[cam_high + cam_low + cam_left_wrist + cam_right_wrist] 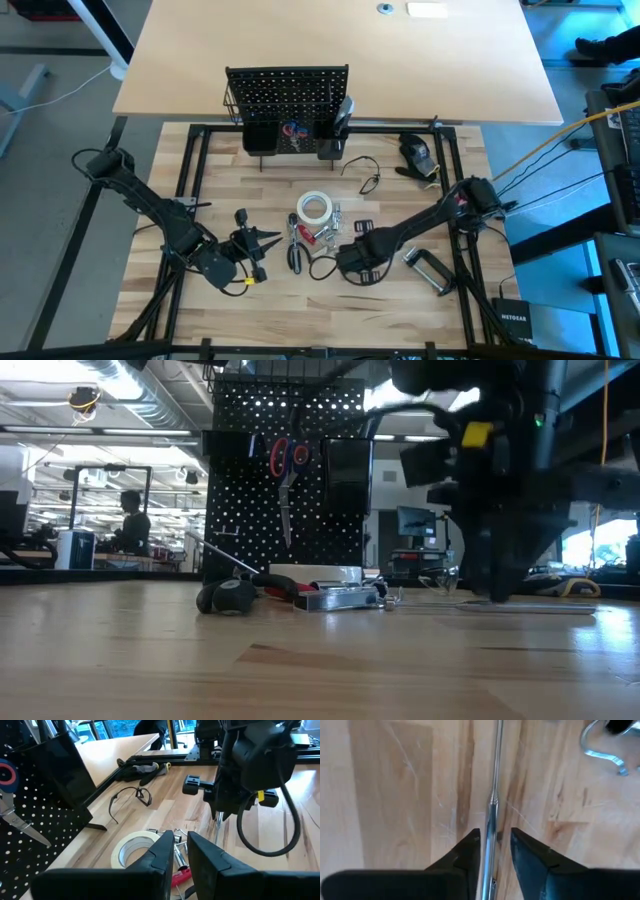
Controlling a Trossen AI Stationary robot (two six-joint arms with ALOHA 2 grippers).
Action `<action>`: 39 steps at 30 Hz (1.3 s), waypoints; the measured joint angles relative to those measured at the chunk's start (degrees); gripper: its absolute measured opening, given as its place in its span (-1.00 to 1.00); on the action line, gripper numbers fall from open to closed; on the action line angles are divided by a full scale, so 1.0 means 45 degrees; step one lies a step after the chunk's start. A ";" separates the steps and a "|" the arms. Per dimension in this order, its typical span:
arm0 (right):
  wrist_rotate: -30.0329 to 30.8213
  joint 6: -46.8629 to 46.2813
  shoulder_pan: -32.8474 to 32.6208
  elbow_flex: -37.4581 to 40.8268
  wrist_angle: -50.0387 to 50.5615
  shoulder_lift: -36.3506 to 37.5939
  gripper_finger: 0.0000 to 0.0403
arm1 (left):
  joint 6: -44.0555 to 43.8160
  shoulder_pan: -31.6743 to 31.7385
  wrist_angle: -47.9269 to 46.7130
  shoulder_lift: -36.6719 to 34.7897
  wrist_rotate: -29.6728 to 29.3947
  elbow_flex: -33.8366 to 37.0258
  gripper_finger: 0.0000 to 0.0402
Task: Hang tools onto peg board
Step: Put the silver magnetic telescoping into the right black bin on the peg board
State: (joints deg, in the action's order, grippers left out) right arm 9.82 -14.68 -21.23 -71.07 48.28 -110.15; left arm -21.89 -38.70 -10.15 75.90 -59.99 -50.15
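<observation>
I count one peg board (287, 95) with one pair of red-handled scissors (287, 470) hung on it. In front of it lie one white tape roll (314, 208) and, beside the roll, one pliers (297, 250). My right hand (494, 845) has its fingers set narrowly around one thin metal rod (495, 780) on the wooden surface (200, 180). My left hand (181, 851), near the roll, is almost closed and empty. One person (130, 520) sits in the room behind.
</observation>
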 joint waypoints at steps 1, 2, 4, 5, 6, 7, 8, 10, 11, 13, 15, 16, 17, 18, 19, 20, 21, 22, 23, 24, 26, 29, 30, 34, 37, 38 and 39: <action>-0.0001 0.0000 0.0001 0.0213 -0.0146 0.0000 -0.54 | -0.0009 0.0000 -0.0004 0.0000 0.0000 0.0000 -0.78; 0.0009 -0.0003 0.0003 0.0420 -0.0360 0.0003 -0.56 | -0.0009 0.0000 0.0008 0.0000 0.0000 0.0000 -0.78; 0.0156 0.0015 0.0058 0.0833 -0.0857 0.0091 -0.60 | -0.0022 0.0000 0.0000 0.0000 0.0000 0.0000 -0.78; 0.0168 0.0015 0.0074 0.0996 -0.0977 0.0101 -0.61 | -0.0026 0.0000 0.0008 0.0000 0.0000 0.0000 -0.78; 0.0170 0.0024 0.0134 0.1134 -0.1082 0.0098 -0.62 | -0.0035 0.0000 0.0004 0.0000 0.0000 0.0000 -0.78; 0.0078 0.0019 0.0195 0.1252 -0.1224 0.0102 -0.64 | -0.0040 0.0000 -0.0003 0.0000 0.0000 0.0000 -0.78; -0.0035 0.0010 0.0213 0.1342 -0.1345 0.0106 -0.65 | -0.0043 0.0000 0.0005 0.0000 0.0000 0.0000 -0.78; -0.0083 0.0079 0.0233 0.1440 -0.1511 0.0112 -0.71 | -0.0043 0.0000 -0.0004 0.0000 0.0000 0.0000 -0.78; -0.0080 0.0187 0.0228 0.1448 -0.1551 0.0112 -0.75 | -0.0043 0.0013 0.0000 0.0000 0.0000 0.0000 -0.78; -0.0075 0.0349 0.0223 0.1463 -0.1626 0.0107 -0.85 | -0.0044 0.0015 -0.0001 0.0000 0.0000 0.0000 -0.78; 0.0035 0.0373 0.0223 0.1467 -0.1685 0.0097 -0.93 | -0.0048 0.0018 -0.0002 0.0000 0.0000 0.0000 -0.78; 0.0146 0.0376 0.0222 0.1467 -0.1727 0.0097 -0.94 | -0.0050 0.0017 0.0003 0.0000 0.0000 0.0000 -0.78; 0.0283 0.0381 0.0209 0.1457 -0.1750 0.0085 -0.94 | -0.0048 0.0015 0.0005 0.0000 0.0000 0.0000 -0.78; 0.0405 0.0369 0.0209 0.1414 -0.1721 0.0070 -0.92 | -0.0048 0.0015 0.0000 0.0000 0.0000 0.0000 -0.78; 0.0498 0.0364 0.0197 0.1344 -0.1641 0.0049 -0.91 | -0.0048 0.0015 0.0002 0.0000 0.0000 0.0000 -0.78; 0.0554 0.0364 0.0115 0.1242 -0.1506 0.0027 -0.90 | -0.0048 0.0015 0.0000 0.0000 0.0000 0.0000 -0.78; 0.0622 0.0368 0.0023 0.1096 -0.1341 0.0019 -0.90 | -0.0048 0.0015 0.0000 0.0000 0.0000 0.0000 -0.78; 0.0788 0.0394 -0.0054 0.0903 -0.1147 0.0012 -0.91 | -0.0048 0.0015 0.0000 0.0000 0.0000 0.0000 -0.78; 0.0905 0.0470 -0.0110 0.0721 -0.0933 0.0038 -0.94 | -0.0048 0.0019 0.0000 0.0000 0.0000 0.0000 -0.78; 0.0901 0.0578 -0.0211 0.0541 -0.0752 0.0058 -0.98 | -0.0048 0.0019 0.0000 0.0000 0.0000 0.0000 -0.78; 0.0948 0.0791 -0.0399 0.0275 -0.0553 0.0128 -0.99 | -0.0048 0.0017 0.0000 0.0000 0.0000 0.0000 -0.78; 0.0918 0.0957 -0.0701 -0.0283 -0.0565 0.0608 -0.99 | -0.0048 0.0019 -0.0001 0.0000 0.0000 0.0000 -0.78; 0.0918 0.0967 -0.0804 -0.0400 -0.0568 0.0765 -0.99 | -0.0048 0.0015 0.0005 0.0000 0.0000 0.0000 -0.78; 0.1471 0.0928 -0.1324 -0.0422 -0.1274 0.1275 -0.99 | -0.0048 -0.0006 0.0002 0.0005 0.0000 0.0000 -0.78; 0.2294 0.0854 -0.1754 -0.0471 -0.2063 0.1533 -0.99 | -0.0094 -0.0007 0.0017 0.0005 0.0215 0.0000 -0.78; 0.2513 0.0834 -0.1862 -0.0471 -0.2162 0.1523 -0.99 | -0.0123 0.0009 0.0015 0.0005 0.0349 0.0000 -0.78; 0.2675 0.0726 -0.1942 -0.0459 -0.2085 0.1500 -0.99 | -0.0157 0.0015 0.0010 0.0005 0.0456 0.0000 -0.78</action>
State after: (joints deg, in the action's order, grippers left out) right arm 21.86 -11.41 -29.97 -73.14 38.90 -103.40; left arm -22.60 -38.63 -10.11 75.92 -57.94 -50.15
